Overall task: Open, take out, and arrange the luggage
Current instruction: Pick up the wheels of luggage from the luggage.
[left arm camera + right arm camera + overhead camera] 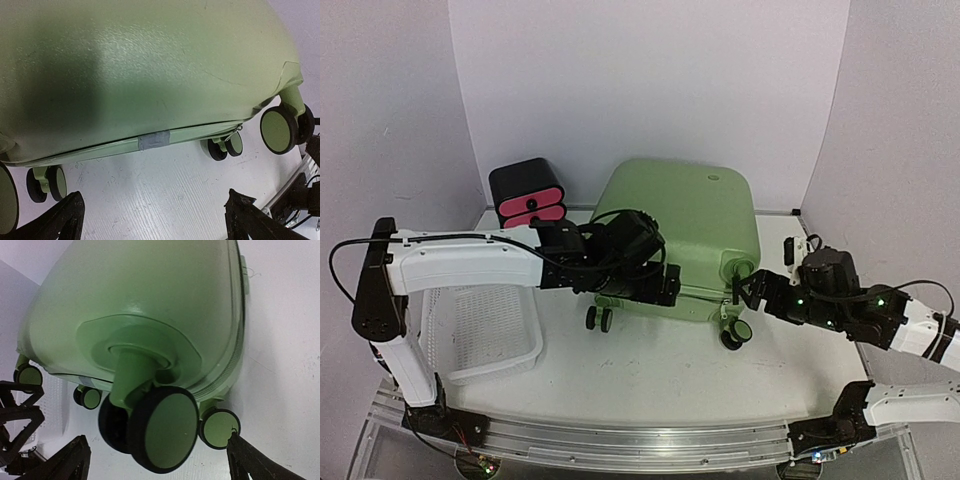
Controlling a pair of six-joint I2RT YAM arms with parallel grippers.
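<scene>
Lying flat on the white table (650, 370) with its wheels turned toward the arm bases, the large light-green hard-shell suitcase (692, 225) is judged stiff, smooth and slippery, too bulky for a pinch on the shell, so hold is best taken at the zipper seam (200, 131). The left gripper (663, 285) is held wide open at the near, wheeled edge, and the right gripper (745, 290) is likewise spread and empty beside the right-hand black-rimmed double wheel (160, 427). A grey tape patch (154, 141) is seen on the seam.
</scene>
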